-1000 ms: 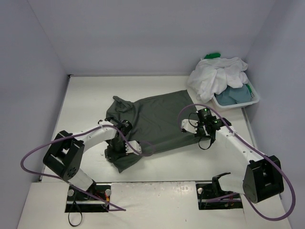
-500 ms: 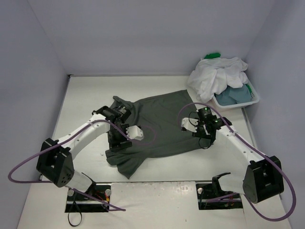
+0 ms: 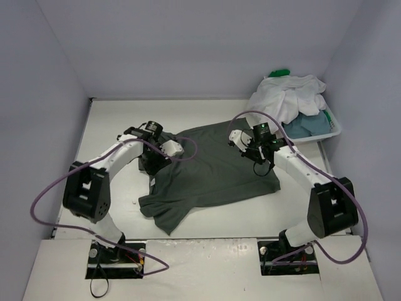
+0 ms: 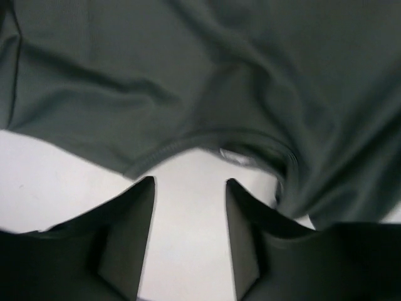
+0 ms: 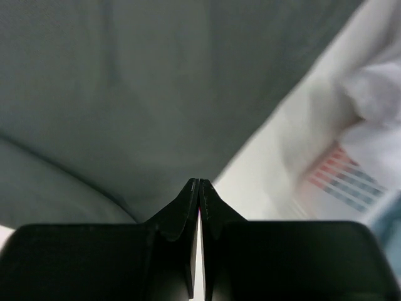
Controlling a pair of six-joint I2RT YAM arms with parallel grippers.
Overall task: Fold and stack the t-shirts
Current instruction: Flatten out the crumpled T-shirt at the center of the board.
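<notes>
Your dark grey t-shirt [image 3: 213, 172] lies spread and a little wrinkled in the middle of the table [image 3: 207, 113]. Your left gripper [image 4: 190, 185] is at the collar edge, its jaws apart with only table between them. Your right gripper [image 5: 198, 183] has its jaws pressed together at the shirt's far right edge. It perhaps pinches cloth, but I cannot tell.

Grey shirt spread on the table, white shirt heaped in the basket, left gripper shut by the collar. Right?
No: the left gripper is open, fingers apart by the collar of the grey shirt, as the left wrist view shows. The rest holds.
</notes>
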